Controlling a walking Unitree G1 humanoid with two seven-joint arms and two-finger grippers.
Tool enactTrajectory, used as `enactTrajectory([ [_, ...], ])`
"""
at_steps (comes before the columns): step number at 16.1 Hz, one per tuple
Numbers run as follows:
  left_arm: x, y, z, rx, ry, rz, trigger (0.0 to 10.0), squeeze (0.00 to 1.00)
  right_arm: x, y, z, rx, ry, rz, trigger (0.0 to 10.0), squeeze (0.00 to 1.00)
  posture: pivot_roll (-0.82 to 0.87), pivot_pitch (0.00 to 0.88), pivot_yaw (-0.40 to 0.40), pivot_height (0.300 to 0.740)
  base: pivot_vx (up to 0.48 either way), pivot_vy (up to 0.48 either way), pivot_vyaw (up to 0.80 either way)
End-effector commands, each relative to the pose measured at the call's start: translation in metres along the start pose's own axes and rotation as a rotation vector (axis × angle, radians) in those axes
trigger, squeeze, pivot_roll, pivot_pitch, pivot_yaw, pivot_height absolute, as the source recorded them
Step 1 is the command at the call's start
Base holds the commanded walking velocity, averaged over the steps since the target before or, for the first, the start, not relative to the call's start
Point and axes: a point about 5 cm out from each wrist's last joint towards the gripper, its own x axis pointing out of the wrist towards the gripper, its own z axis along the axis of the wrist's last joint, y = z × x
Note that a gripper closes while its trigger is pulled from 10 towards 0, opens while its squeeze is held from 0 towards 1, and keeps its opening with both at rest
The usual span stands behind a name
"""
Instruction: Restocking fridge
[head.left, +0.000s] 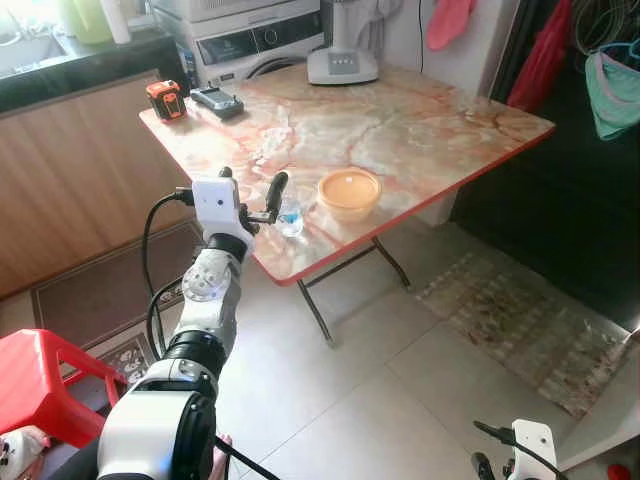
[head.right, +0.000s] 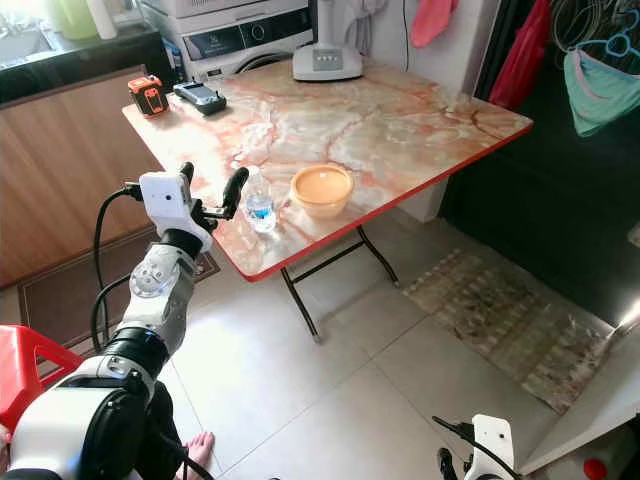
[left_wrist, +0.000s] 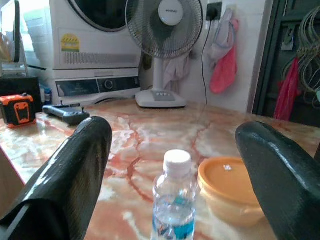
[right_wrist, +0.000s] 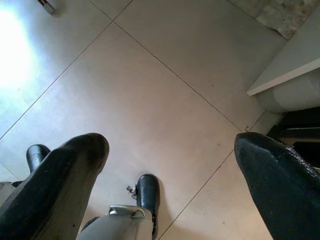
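Right gripper: hangs idle over the tiled floor, fingers spread apart. Left gripper: raised at the table's near edge, fingers released, empty, just short of the water bottle. Bottle: upright near the marble table edge. Orange bowl: just beside it. Beyond: remote, orange tape measure, fan base.

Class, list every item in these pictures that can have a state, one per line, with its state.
Water bottle: upright, white cap on, standing free near the table edge.
Orange bowl: upright beside the bottle.
Left gripper: open, fingers just short of the bottle.
Right gripper: open, hanging over the floor.
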Motion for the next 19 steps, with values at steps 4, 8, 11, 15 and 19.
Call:
enactTrajectory([
  [4, 0.0109, -0.0014, 0.0176, 0.011, -0.065, -0.018, 10.0, 0.0, 0.0004, 0.0016, 0.0015, 0.007, -0.011, 0.005, 10.0, 0.0, -0.11, 0.005, 0.075, 0.74, 0.29, 0.0, 0.0],
  [8, 0.0097, -0.0012, 0.0184, 0.014, -0.073, -0.022, 10.0, 0.0, 0.0001, 0.0015, -0.0002, 0.002, -0.007, 0.006, 10.0, 0.0, -0.11, 0.0, 0.076, 0.74, 0.296, 0.0, 0.0],
  [11, 0.0093, -0.0027, 0.0181, 0.016, -0.072, -0.026, 10.0, 0.0, 0.0, 0.0014, -0.0011, -0.005, -0.003, 0.009, 10.0, 0.0, -0.1, 0.0, 0.077, 0.74, 0.296, 0.0, 0.0],
  [15, 0.0086, -0.0033, 0.0179, 0.014, -0.072, -0.026, 10.0, 0.0, -0.0002, 0.0012, -0.0024, 0.0, -0.002, 0.005, 10.0, 0.0, -0.1, 0.0, 0.077, 0.74, 0.297, 0.0, 0.0],
  [19, 0.0096, -0.0044, 0.0198, 0.014, -0.081, -0.029, 10.0, 0.0, -0.0004, 0.0009, -0.0032, -0.002, 0.0, 0.004, 10.0, 0.0, -0.1, 0.0, 0.078, 0.74, 0.296, 0.0, 0.0],
])
